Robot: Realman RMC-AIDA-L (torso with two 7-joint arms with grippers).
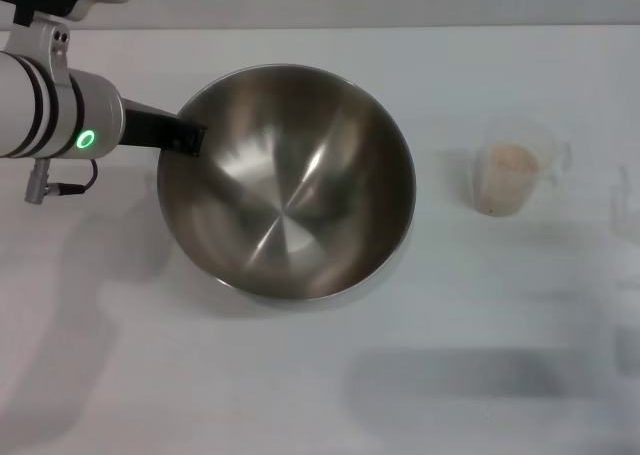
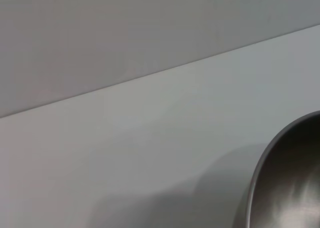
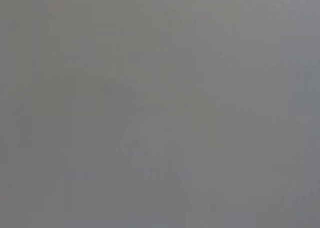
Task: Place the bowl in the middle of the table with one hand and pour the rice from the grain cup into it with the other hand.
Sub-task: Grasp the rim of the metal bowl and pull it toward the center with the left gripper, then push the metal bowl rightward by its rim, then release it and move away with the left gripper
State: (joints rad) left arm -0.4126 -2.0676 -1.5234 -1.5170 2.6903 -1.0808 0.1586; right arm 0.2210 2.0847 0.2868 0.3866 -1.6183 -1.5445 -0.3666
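Note:
The shiny steel bowl [image 1: 286, 183] sits left of the table's [image 1: 500, 315] middle, its inside bare. My left gripper [image 1: 178, 135] reaches in from the left, and its dark fingers [image 1: 160, 132] are closed over the bowl's left rim. The left wrist view catches only a slice of the bowl [image 2: 290, 183] over white tabletop. The clear grain cup [image 1: 512, 167] stands upright to the right of the bowl, apart from it, with beige rice [image 1: 508, 163] inside. My right gripper [image 1: 626, 207] is out of the head view.
A broad soft shadow [image 1: 450, 385] lies on the tabletop in front of the cup. The table's far edge [image 1: 400, 27] meets a grey wall. The right wrist view is a featureless grey.

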